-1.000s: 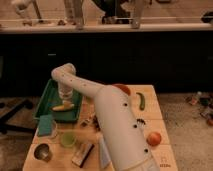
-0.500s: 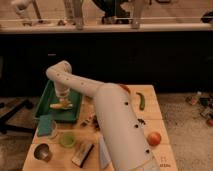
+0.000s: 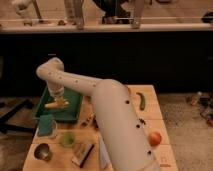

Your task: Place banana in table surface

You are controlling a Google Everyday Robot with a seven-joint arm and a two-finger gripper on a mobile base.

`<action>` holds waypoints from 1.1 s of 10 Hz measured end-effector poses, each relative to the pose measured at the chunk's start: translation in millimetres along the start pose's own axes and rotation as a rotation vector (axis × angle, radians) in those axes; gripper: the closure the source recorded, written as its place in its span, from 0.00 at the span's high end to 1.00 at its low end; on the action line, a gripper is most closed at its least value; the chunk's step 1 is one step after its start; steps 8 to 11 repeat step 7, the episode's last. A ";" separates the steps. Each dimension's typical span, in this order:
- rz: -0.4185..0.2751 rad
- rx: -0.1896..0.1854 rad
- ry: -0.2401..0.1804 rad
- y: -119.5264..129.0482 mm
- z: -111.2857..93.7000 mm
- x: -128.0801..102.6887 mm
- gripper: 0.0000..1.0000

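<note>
Wood planks make up the table surface, the biggest flat thing we see. Our white arm reaches across it, up and to the left.

Our gripper hangs at the end of the arm, above the green tray. It is grasping the banana, which sticks out sideways just under the gripper. The banana is small and pale yellow. We see it over the tray, lifted clear of the tray floor. We cannot make out anything else inside the tray.

Just below the gripper, at the tray's near edge, sits a teal block. Below that is a small green bowl, and we cannot tell what is in it. A grey metal cup stands farther down, at the table's near left corner. A brush lies beside the cup.

Far to the right of the gripper lies a green curved vegetable. An orange round fruit sits lower on that side.
</note>
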 end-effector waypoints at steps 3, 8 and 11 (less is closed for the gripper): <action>-0.051 0.033 0.010 5.1 -18.5 -14.3 0.00; -0.071 0.064 0.033 12.7 -37.6 -18.5 0.00; -0.071 0.064 0.033 12.7 -37.6 -18.5 0.00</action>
